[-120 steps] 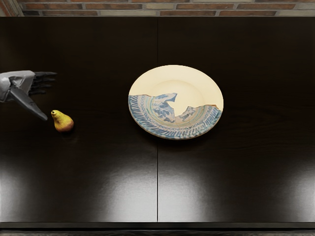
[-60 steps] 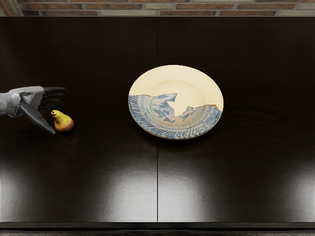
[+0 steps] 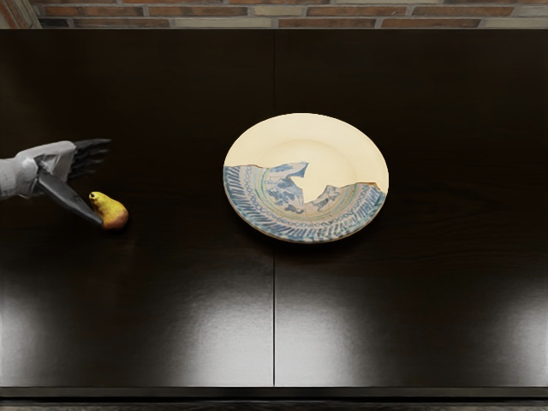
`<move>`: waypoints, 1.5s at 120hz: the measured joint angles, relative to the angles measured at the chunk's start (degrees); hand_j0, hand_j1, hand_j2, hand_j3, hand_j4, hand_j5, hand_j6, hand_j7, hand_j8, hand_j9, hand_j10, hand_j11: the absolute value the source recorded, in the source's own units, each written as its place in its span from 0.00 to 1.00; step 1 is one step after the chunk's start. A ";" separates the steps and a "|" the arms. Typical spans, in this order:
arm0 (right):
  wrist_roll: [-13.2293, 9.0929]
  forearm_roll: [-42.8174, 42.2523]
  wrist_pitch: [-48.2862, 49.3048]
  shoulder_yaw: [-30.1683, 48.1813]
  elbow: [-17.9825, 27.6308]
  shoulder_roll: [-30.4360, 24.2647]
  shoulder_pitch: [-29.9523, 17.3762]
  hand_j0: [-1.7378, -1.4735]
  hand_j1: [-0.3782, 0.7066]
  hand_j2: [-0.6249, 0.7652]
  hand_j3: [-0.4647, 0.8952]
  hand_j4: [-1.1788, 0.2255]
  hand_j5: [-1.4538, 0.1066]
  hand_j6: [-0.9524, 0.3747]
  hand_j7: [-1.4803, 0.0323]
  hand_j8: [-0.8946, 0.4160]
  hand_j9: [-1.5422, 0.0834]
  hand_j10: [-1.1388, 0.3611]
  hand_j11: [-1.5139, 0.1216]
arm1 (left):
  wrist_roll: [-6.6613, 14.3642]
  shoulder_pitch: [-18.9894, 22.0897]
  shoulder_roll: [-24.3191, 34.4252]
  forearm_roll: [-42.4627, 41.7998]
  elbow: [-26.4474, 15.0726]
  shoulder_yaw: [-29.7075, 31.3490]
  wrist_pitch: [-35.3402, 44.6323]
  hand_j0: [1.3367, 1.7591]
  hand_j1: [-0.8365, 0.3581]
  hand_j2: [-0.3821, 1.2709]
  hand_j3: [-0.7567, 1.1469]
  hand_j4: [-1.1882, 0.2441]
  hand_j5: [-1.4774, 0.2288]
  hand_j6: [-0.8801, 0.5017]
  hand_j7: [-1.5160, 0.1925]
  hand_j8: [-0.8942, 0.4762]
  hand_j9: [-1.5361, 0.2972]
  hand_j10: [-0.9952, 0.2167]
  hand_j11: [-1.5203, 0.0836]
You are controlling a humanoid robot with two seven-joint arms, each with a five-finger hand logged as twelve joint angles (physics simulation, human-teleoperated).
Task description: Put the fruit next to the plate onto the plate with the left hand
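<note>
A small yellow pear [image 3: 111, 211] lies on the dark table, left of a cream plate [image 3: 306, 137] with a blue pattern on its near half. My left hand [image 3: 86, 175] comes in from the left edge and sits just left of and behind the pear. Its fingers are spread: the thumb [image 3: 77, 202] reaches the near left side of the pear's round body, the dark fingers [image 3: 90, 154] point right behind it. Nothing is held. The plate holds nothing.
The dark wooden table [image 3: 274, 317] has a seam down its middle. A brick wall [image 3: 274, 13] runs along the far edge.
My left hand has moved right and toward the pear; the thumb tip, earlier left of the fruit, now reaches the near left side of its round body. Pear and plate have not moved.
</note>
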 joint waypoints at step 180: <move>0.02 0.00 0.00 0.00 0.00 0.00 0.00 0.30 0.04 0.45 0.34 0.83 0.92 0.71 0.97 0.68 0.94 0.75 0.92 | -9.11 8.15 -2.37 1.53 -1.84 0.59 -0.08 0.76 0.48 0.30 0.40 0.47 0.47 0.26 0.49 0.27 0.47 0.49 0.53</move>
